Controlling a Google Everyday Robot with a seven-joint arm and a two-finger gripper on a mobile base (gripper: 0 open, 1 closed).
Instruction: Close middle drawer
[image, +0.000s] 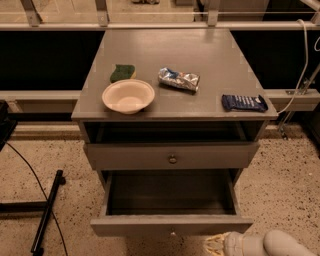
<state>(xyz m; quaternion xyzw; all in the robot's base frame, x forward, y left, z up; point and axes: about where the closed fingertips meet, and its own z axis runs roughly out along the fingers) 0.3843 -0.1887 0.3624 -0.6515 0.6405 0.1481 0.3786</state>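
Note:
The grey wooden cabinet (170, 55) stands in the middle of the camera view. Its middle drawer (170, 197) is pulled far out, empty, with its flat front (170, 226) near the bottom edge. The first-tier drawer (172, 156) above it is nearly shut, its round metal knob (172, 159) showing. My gripper (216, 245) is at the bottom right, just below the right end of the middle drawer's front, with the white arm (280, 245) behind it.
On the cabinet top lie a cream bowl (128, 96), a green sponge (123, 72), a silver snack bag (179, 79) and a dark blue packet (244, 102). A black stand leg and cable (47, 212) lie on the speckled floor at left. A railing (160, 25) runs behind.

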